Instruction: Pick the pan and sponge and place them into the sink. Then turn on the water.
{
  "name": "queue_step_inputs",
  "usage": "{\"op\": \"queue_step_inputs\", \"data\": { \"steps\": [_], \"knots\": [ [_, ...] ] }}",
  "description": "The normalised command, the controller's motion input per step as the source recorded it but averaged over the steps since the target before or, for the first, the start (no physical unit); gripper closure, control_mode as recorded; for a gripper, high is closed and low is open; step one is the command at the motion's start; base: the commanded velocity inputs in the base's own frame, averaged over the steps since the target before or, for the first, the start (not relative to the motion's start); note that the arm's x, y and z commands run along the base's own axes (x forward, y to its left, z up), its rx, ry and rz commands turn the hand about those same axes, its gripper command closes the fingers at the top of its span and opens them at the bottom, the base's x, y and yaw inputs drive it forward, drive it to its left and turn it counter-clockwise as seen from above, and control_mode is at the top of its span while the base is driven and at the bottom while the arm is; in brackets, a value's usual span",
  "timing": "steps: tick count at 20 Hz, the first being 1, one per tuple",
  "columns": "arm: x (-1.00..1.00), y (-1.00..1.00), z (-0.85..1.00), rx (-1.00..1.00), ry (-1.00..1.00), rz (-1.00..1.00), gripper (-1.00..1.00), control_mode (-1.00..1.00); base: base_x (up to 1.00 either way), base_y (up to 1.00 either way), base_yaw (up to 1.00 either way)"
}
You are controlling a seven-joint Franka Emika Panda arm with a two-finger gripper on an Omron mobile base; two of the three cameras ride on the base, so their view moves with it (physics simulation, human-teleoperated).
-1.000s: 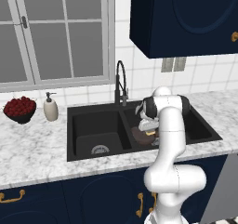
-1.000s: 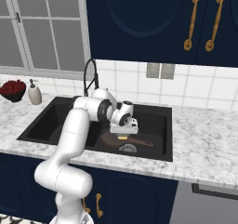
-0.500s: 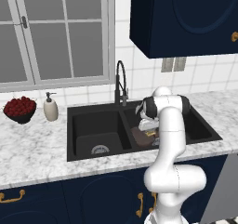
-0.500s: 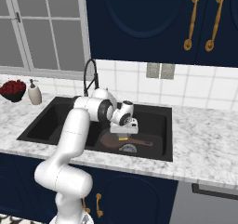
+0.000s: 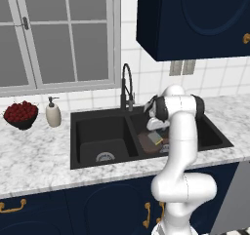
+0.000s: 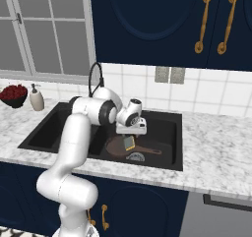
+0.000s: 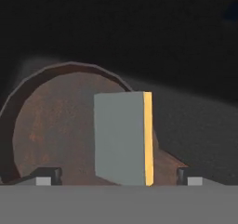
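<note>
The dark brown pan (image 5: 145, 142) (image 6: 114, 146) (image 7: 51, 125) lies on the floor of the right basin of the black sink (image 5: 97, 129) (image 6: 49, 128), its handle pointing right. The sponge (image 5: 155, 138) (image 6: 129, 142) (image 7: 121, 139) rests on the pan, grey face up and tilted, with its yellow layer along one edge. My gripper (image 5: 157, 126) (image 6: 132, 131) (image 7: 118, 175) hovers just above the sponge, open, its fingertips wide apart and clear of the sponge. No water runs from the black coil-necked faucet (image 5: 126, 85) (image 6: 93, 78).
A black bowl of red fruit (image 5: 20, 114) (image 6: 14, 94) and a white soap dispenser (image 5: 52, 114) (image 6: 36, 99) stand on the marble counter left of the sink. Dark blue cabinets hang above. A silver drain (image 5: 105, 157) shows in the left basin.
The hand has risen a little above the basin. The pan lies where it was, but the sponge now rests tilted on it, its grey face showing.
</note>
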Motion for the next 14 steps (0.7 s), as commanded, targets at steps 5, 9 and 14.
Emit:
{"op": "queue_step_inputs", "data": {
  "steps": [5,9,14],
  "knots": [
    [-0.09,0.0,0.42,0.03,-0.2,0.0,-1.0,-1.0,0.0,0.0,0.0],
    [-0.01,0.0,0.12,0.05,-0.25,0.0,-1.0,-1.0,0.0,0.0,0.0],
    [0.0,0.0,0.12,0.03,-0.26,0.0,-1.0,-1.0,0.0,0.0,0.0]
  ]
}}
